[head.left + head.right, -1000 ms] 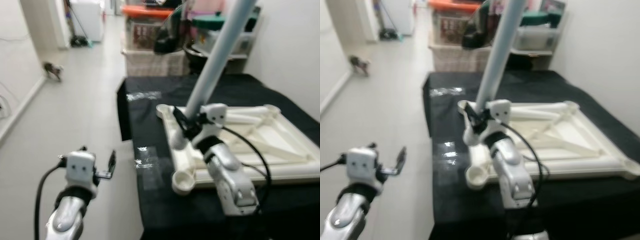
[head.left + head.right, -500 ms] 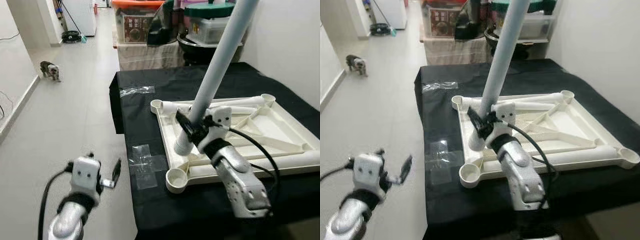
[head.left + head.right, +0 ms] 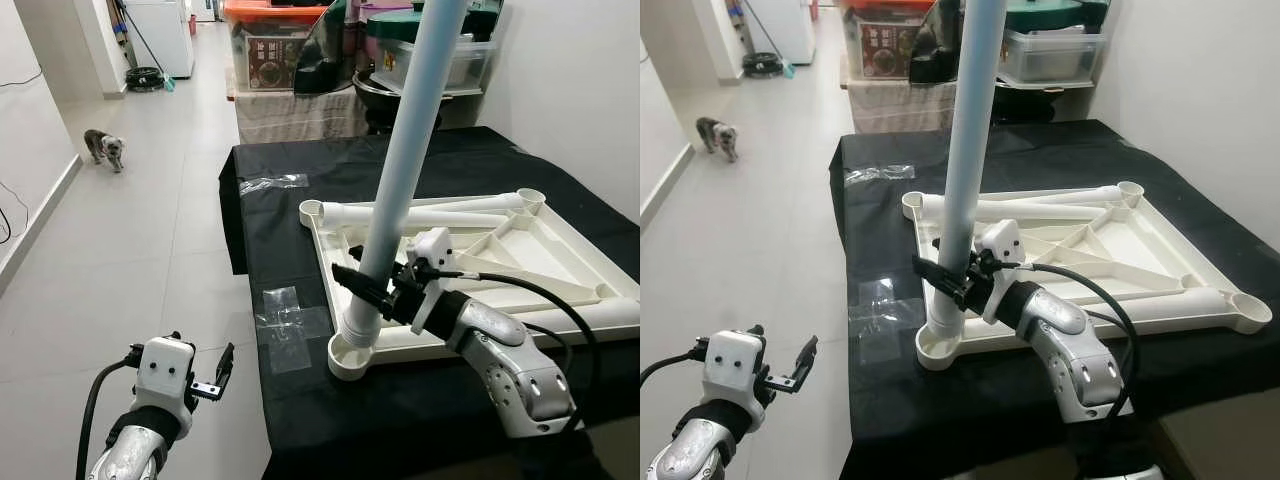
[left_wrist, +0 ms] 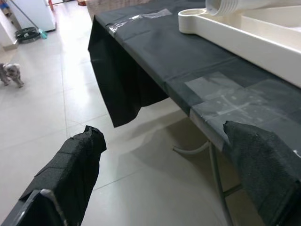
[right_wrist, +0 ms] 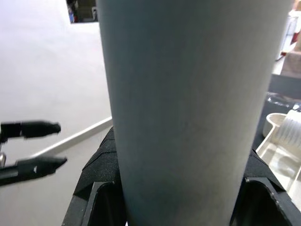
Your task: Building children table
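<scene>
A white tabletop [image 3: 560,265] lies upside down on the black-covered table [image 3: 300,430]. My right gripper [image 3: 365,290] is shut on a pale grey table leg [image 3: 405,150], its pads [image 5: 101,197] pressed on both sides of the tube. The leg stands almost upright. Its ribbed lower end meets the near-left corner socket [image 3: 352,358]; how deep it sits I cannot tell. My left gripper [image 3: 215,375] hangs open over the floor beside the table's left edge, its fingers [image 4: 70,174] holding nothing. Another white leg [image 3: 440,214] lies along the tabletop's far edge.
Clear tape patches [image 3: 290,320] stick to the black cloth near the front-left corner and further back [image 3: 275,182]. A small dog [image 3: 105,145] stands on the tiled floor at the far left. Storage boxes [image 3: 285,55] are stacked behind the table. A wall is close on the right.
The right gripper has swung the leg from a lean to near upright and brought its lower end from the tabletop's left rail down to the near-left socket. The left arm has sunk slightly.
</scene>
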Robot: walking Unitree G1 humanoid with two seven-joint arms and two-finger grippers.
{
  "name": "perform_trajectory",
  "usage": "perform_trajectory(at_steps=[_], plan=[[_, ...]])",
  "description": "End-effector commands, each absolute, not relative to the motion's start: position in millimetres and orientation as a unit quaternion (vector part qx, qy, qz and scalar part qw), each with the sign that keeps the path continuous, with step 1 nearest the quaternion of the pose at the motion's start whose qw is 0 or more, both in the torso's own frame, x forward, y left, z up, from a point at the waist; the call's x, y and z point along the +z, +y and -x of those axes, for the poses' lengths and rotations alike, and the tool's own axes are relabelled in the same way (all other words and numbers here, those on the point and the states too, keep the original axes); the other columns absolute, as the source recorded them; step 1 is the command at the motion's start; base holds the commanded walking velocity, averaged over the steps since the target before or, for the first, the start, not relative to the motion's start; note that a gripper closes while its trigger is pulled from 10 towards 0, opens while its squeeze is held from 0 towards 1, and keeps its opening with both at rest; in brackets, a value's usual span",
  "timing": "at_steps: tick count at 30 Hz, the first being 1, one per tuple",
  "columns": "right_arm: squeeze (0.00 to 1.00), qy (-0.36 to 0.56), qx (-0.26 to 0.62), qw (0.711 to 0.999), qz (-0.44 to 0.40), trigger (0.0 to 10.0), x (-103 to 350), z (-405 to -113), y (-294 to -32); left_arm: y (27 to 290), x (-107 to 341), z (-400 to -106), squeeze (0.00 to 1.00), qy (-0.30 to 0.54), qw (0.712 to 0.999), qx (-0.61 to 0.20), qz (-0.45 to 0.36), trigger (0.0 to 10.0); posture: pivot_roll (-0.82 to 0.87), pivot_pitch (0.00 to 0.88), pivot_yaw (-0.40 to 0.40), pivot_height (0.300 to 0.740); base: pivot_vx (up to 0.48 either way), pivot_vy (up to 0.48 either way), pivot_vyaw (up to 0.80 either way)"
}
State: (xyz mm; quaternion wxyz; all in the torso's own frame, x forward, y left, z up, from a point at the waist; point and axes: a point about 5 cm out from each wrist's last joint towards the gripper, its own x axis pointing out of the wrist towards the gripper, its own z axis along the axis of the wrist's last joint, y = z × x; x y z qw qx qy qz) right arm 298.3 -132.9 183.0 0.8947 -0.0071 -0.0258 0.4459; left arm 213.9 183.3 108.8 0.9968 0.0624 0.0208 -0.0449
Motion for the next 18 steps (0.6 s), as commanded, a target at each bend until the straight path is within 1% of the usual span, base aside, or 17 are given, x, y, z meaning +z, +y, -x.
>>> perform_trajectory(at_steps=[1,3,8,13,18], plan=[[0.0,-0.025,0.451,0.892,0.02,10.0,181.2,-302.4,-133.5,186.2,105.6,-213.2,0.0,0.029,0.997,-0.044,-0.063,10.0,0.05,0.0,-0.054,0.74,0.0,0.0,0.0],[0.0,-0.029,0.453,0.891,0.023,10.0,179.5,-308.9,-133.9,185.1,104.9,-213.5,0.0,0.028,0.997,-0.047,-0.061,10.0,0.06,0.0,-0.054,0.74,0.0,0.0,0.0],[0.0,-0.036,0.461,0.886,0.021,10.0,181.0,-312.9,-128.3,183.7,105.9,-214.7,0.0,0.024,0.997,-0.05,-0.06,10.0,0.07,0.0,-0.059,0.74,0.0,0.0,0.0],[0.0,-0.028,0.482,0.875,0.025,10.0,171.7,-306.8,-120.0,184.5,107.0,-215.0,0.0,0.022,0.997,-0.048,-0.06,10.0,0.08,0.0,-0.062,0.74,0.0,0.0,0.0],[0.0,-0.015,0.51,0.86,0.023,10.0,159.6,-292.8,-114.2,186.6,106.4,-213.5,0.0,0.024,0.997,-0.046,-0.062,10.0,0.08,0.0,-0.059,0.74,0.0,0.0,0.0]])
